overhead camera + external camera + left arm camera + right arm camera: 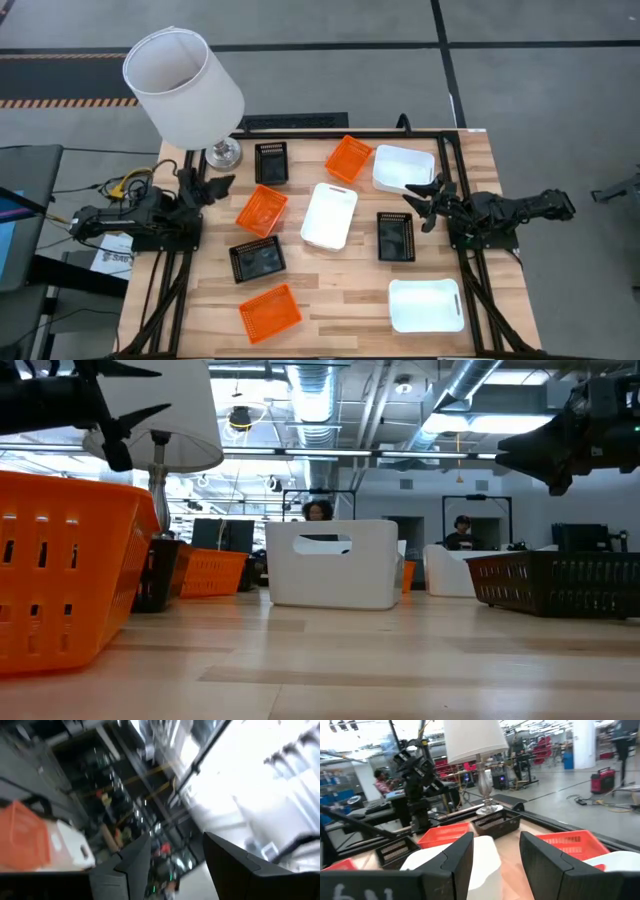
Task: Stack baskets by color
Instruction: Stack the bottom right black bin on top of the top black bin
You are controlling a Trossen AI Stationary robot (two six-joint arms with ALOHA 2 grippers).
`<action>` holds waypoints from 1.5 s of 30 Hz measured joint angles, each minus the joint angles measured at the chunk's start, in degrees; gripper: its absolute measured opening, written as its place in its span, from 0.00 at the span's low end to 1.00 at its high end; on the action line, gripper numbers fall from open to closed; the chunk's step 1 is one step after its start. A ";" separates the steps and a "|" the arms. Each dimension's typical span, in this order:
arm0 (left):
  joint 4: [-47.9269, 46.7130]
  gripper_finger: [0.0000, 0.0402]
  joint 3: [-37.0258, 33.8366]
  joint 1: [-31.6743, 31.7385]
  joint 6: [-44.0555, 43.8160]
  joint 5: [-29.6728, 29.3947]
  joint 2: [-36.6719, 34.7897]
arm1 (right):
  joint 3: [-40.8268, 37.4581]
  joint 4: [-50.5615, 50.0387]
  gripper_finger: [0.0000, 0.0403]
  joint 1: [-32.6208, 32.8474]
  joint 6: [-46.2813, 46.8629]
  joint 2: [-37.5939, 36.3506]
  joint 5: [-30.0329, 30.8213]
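**Baskets spread singly, nothing stacked, both grippers empty**

Nine baskets in single layer across wooden table (330, 290), none nested in another. Judged from that: sorting not begun.

Far row, left to right:
- black basket (271, 162) just beside lamp base (223, 153)
- orange basket (348, 158)
- white basket (403, 167)

Middle:
- second orange basket (262, 210)
- second white basket (329, 216)
- second black basket (396, 237)

Near side:
- third black basket (257, 260)
- third orange basket (270, 311)
- third white basket (427, 304)

Colours interleaved, well apart from their mates, so likely a carry across table for nearly every stack.

Right gripper (415, 203) raised above table at right edge, between far white basket and middle black one. Fingers parted with a clear gap, holding nothing. Probably placed there for reach to either neighbour. Looking past its own fingers toward lamp and far black basket.

Left gripper (222, 184) raised at left edge near lamp base, beside middle orange basket. Tilted upward, seeing mostly ceiling. Fingers likewise apart in its wrist view, nothing between them. On the move near lamp shade (185, 85), which overhangs that corner and may crowd any approach to far black basket.
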 joint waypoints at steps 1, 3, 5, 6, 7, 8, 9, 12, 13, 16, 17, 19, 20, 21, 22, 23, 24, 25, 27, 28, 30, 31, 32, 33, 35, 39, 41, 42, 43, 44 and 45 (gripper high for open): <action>0.55 0.43 0.00 0.00 0.00 -1.55 0.00 | 0.00 0.03 0.46 -0.20 -0.01 -0.01 -0.08; 0.72 0.43 0.00 0.00 0.00 -4.42 0.00 | -0.02 0.00 0.45 -0.51 -0.02 0.00 -0.18; 0.71 0.43 0.00 0.00 -0.06 -7.22 0.03 | -0.01 -0.15 0.45 -0.68 -0.04 0.00 -0.18; 0.89 0.43 0.00 0.00 -0.25 -8.34 0.16 | 0.00 -0.14 0.45 -0.88 -0.04 0.00 -0.21; 1.31 0.43 0.00 0.00 -0.50 -9.16 0.44 | 0.00 -0.14 0.45 -1.08 -0.03 -0.01 -0.20; 1.95 0.44 -0.01 0.00 -0.56 -9.58 0.71 | 0.00 -0.10 0.45 -1.26 -0.02 -0.02 -0.21; 2.63 0.44 0.01 0.00 -0.58 -9.98 0.96 | -0.01 -0.07 0.45 -1.25 -0.03 -0.02 -0.21; 2.69 0.48 1.33 0.00 -0.28 -10.85 2.48 | 0.00 -0.14 0.45 -1.21 -0.02 0.00 -0.22; 2.64 0.50 1.91 0.00 0.12 -10.96 3.29 | -0.01 -0.10 0.45 -1.21 -0.02 -0.01 -0.22; 2.49 0.54 4.40 0.00 1.20 -11.35 6.19 | -0.01 -0.08 0.46 -1.21 -0.02 -0.01 -0.22; 2.52 0.56 5.48 0.00 1.33 -11.32 7.26 | 0.00 0.01 0.46 -1.22 -0.02 0.00 -0.22; 2.55 0.58 7.63 0.02 1.85 -10.66 9.58 | -0.02 0.54 0.46 -1.21 -0.02 -0.02 -0.22; 2.55 0.59 8.78 0.02 2.23 -10.03 10.71 | -0.02 0.62 0.46 -1.21 -0.02 -0.01 -0.22; 2.53 0.59 9.85 0.02 2.39 -9.38 11.89 | -0.02 0.62 0.46 -1.21 -0.02 0.00 -0.22; 2.55 0.59 10.95 0.02 2.41 -8.78 13.15 | -0.02 0.62 0.45 -1.21 -0.02 0.00 -0.21; 2.54 0.59 12.04 0.02 2.49 -8.40 14.38 | -0.02 0.62 0.45 -1.21 -0.02 -0.02 -0.22; 2.51 0.59 13.00 0.02 2.84 -7.95 15.55 | -0.02 0.65 0.45 -1.21 -0.02 0.00 -0.22; 2.45 0.59 13.89 0.02 2.99 -7.48 16.80 | -0.02 0.67 0.45 -1.22 0.21 -0.01 -0.22; 2.45 0.58 15.43 0.02 2.98 -6.55 19.30 | -0.02 0.76 0.45 -1.01 4.22 -0.02 -0.22; 2.37 0.58 16.11 0.02 2.98 -5.93 20.56 | -0.02 0.78 0.45 -0.91 8.97 -0.02 -0.21; 1.16 0.58 17.54 0.00 2.00 -4.88 23.09 | -0.02 0.69 0.45 -0.83 18.31 -0.02 0.58; 0.44 0.58 18.15 0.00 0.88 -4.14 24.28 | -0.02 0.62 0.45 -0.84 21.80 -0.02 1.10; -0.18 0.58 18.76 0.00 -0.21 -3.36 25.51 | -0.02 0.58 0.45 -0.84 24.66 -0.02 1.27; -0.39 0.58 19.24 0.00 -1.09 -2.40 26.60 | -0.02 0.58 0.45 -0.85 26.78 -0.02 1.34; -0.66 0.58 19.97 0.00 -2.71 -0.48 28.54 | -0.02 0.52 0.45 -0.84 28.99 -0.02 1.32; -0.63 0.58 21.14 0.00 -5.36 3.93 32.71 | -0.02 0.49 0.45 -0.68 29.71 -0.02 0.81; -0.81 0.58 21.49 -0.02 -5.43 5.30 34.43 | -0.02 0.54 0.45 -0.71 31.03 -0.02 0.59; -0.77 0.58 21.65 -0.02 -5.40 6.03 35.33 | -0.02 0.54 0.45 -0.77 31.83 -0.02 0.55; -0.68 0.58 21.73 -0.02 -5.39 6.53 36.15 | -0.02 0.54 0.45 -0.77 32.08 -0.02 0.53; -0.94 0.58 21.73 -0.02 -5.36 7.18 36.84 | -0.02 0.54 0.45 -0.75 32.19 -0.02 0.34; -1.23 0.58 21.73 -0.02 -5.06 7.76 37.62 | -0.02 0.55 0.45 -0.68 32.60 -0.02 -0.38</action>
